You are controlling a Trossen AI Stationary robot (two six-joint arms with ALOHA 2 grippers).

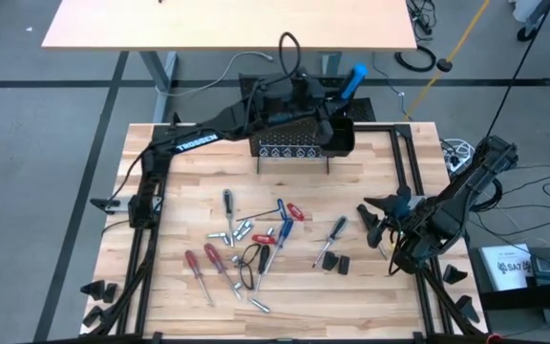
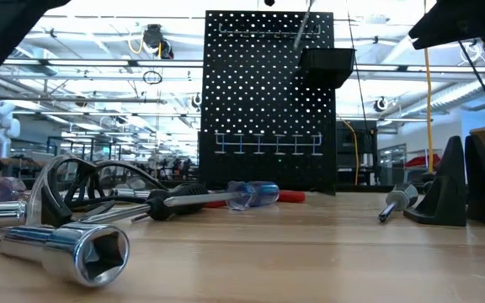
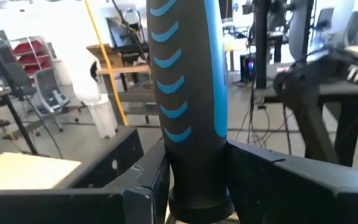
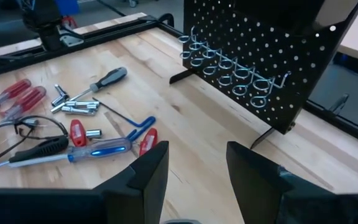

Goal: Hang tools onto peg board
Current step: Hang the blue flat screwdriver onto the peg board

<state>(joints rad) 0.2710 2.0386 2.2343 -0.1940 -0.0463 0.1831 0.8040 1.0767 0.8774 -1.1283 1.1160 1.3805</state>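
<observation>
Closest to the low camera, a chrome socket lies on its side on the pale wooden table, its square drive hole facing the lens. Behind it, toward the peg board, rest a black-gripped tool and a clear blue-handled screwdriver.

That peg board stands upright at the table's far edge, a black perforated panel on feet with a row of silver hooks along its lower part and a black box bin fixed near its top corner.

Over the board, the left pincer is closed around a black-and-blue screwdriver handle; in the left wrist view the handle stands between the two dark fingers. From above, the handle juts out past the board's far side, right at the box bin. In the low view a thin metal shaft shows slanting in front of the board's top, beside the bin.

Most tools are scattered on the table in front of the board: red-handled screwdrivers, sockets and bits, red-and-blue pieces, a grey-handled screwdriver and two small black blocks.

Off to the board's right and nearer the table's front, the right pincer hovers with its fingers apart and nothing between them.
</observation>
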